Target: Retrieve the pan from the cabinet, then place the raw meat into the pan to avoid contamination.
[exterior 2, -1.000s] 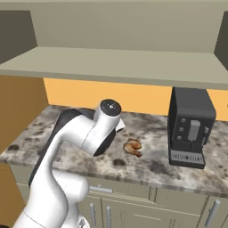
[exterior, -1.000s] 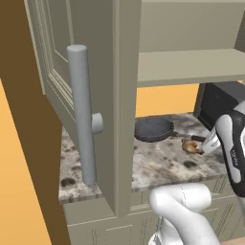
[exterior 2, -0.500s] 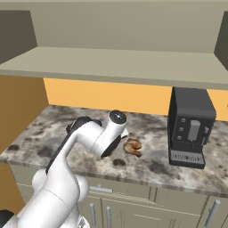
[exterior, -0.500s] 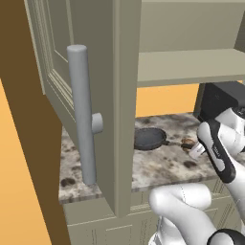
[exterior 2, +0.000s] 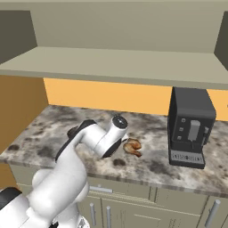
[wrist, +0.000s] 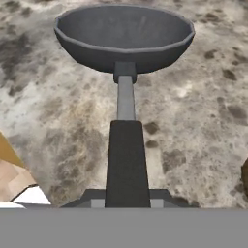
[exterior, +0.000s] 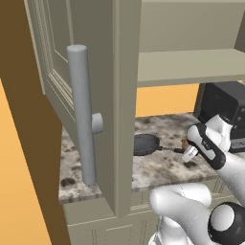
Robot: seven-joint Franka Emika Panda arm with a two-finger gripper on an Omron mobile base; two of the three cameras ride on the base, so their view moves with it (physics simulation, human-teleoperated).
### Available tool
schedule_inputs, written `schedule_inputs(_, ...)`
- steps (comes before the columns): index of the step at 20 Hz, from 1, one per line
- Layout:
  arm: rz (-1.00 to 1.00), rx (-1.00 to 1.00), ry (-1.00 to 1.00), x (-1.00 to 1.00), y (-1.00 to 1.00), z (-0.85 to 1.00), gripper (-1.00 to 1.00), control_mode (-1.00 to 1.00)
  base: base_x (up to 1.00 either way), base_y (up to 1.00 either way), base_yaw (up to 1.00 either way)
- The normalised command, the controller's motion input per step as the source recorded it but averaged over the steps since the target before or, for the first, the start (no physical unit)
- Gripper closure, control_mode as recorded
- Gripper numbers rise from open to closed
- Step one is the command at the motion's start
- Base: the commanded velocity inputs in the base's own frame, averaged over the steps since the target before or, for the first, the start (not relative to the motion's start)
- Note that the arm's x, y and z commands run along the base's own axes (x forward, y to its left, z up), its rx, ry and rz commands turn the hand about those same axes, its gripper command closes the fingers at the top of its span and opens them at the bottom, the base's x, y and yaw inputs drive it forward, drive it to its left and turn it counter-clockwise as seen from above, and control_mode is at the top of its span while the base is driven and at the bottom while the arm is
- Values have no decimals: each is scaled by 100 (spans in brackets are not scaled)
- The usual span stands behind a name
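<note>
The pincer (wrist: 127,203) is clenched on the handle of the one pan (wrist: 125,36). The pan is held just above the speckled tabletop (wrist: 203,116), and its long handle runs straight away from the pincer to the bowl. One piece of raw meat (exterior 2: 132,147) lies close by, probably just to the pincer's side. The cabinet (exterior: 95,95) door hangs open above.
</note>
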Motion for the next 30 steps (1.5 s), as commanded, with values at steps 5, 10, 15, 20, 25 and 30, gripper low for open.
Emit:
schedule_inputs(5, 3, 0, 0, 30, 13, -31, 100, -100, 0, 0, 0)
schedule_inputs(10, 0, 0, 0, 23, 20, -27, 100, -100, 0, 0, 0)
schedule_inputs(15, 0, 0, 0, 24, 12, -20, 100, -100, 0, 0, 0)
schedule_inputs(20, 0, 0, -2, 13, 4, -16, 100, -100, 0, 0, 0)
schedule_inputs(25, -1, 1, -3, -3, -1, -24, 100, -100, 0, 0, 0)
schedule_inputs(30, -7, 3, 0, -31, -23, -4, 100, -100, 0, 0, 0)
